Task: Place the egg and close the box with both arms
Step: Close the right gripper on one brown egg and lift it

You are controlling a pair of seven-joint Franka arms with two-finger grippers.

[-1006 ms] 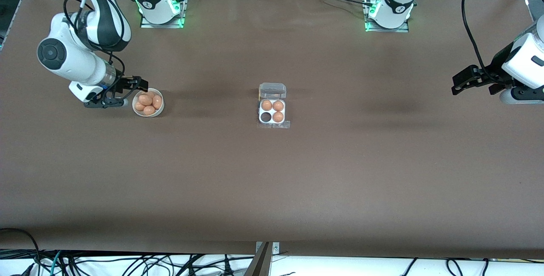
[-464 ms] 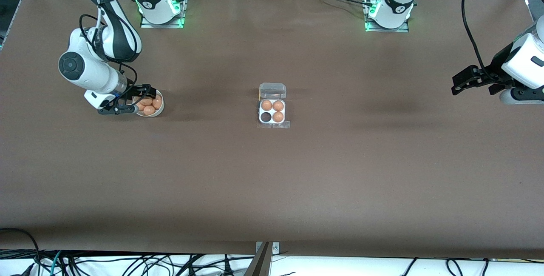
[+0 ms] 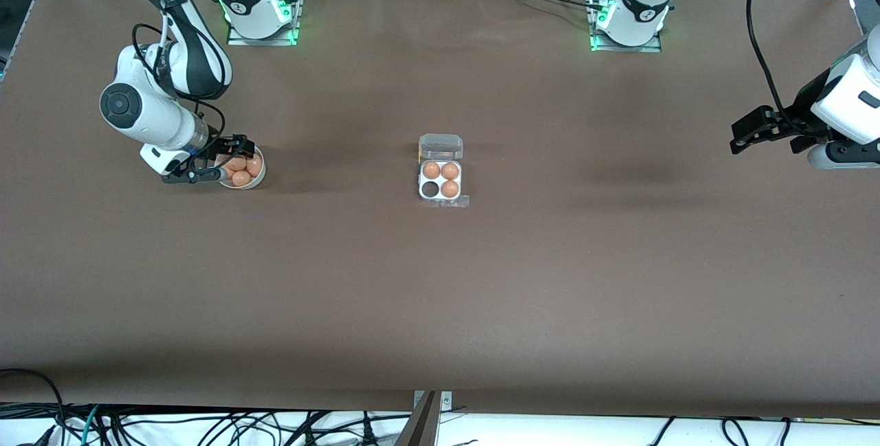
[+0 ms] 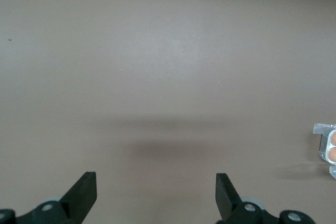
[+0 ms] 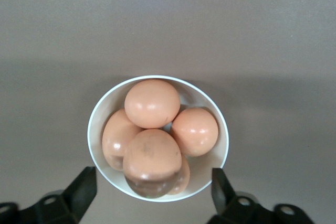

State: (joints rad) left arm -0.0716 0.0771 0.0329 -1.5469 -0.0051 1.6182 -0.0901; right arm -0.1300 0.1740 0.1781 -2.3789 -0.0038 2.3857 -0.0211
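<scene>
Right claw (image 5: 149,192), jaws spread, hovers over the round white bowl (image 3: 258,172) at frame left; recommend centring on the topmost smooth orange-brown egg (image 5: 152,103) before descending; left claw (image 4: 156,192) waits released at right edge.

A round white bowl (image 3: 256,178) (image 5: 97,129) is sitting on the brown table (image 3: 440,281), toward the right arm's end. Black cables (image 3: 206,425) are lying along the white edge nearest to the front camera. Green lights (image 3: 295,37) are glowing at the table's top edge.
</scene>
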